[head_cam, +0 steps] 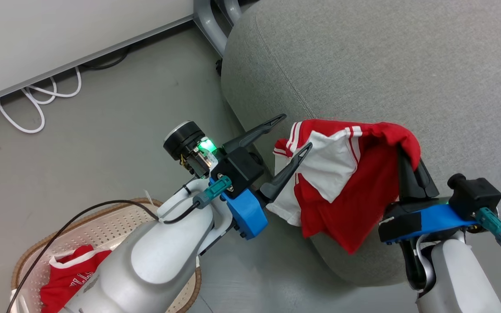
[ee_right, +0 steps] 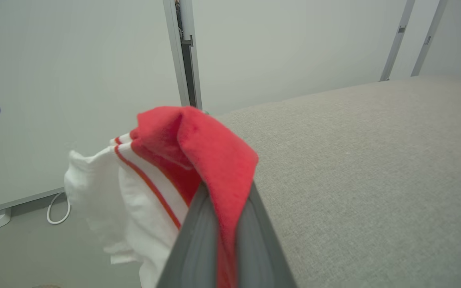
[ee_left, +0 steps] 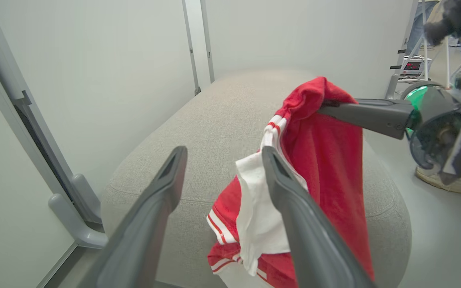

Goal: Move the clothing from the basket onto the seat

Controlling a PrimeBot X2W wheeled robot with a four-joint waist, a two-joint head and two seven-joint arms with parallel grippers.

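Lying in the basket [head_cam: 111,230] is one red garment [head_cam: 70,274]; right hand [head_cam: 407,165] clamps a second garment [head_cam: 355,191], left hand [head_cam: 296,130] released.

red garment [head_cam: 355,195] dangling at grey seat [head_cam: 407,65] edge | second garment [head_cam: 68,278] in basket [head_cam: 111,230]

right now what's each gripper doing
Left gripper: open, holding nothing.
Right gripper: closed on the red garment.
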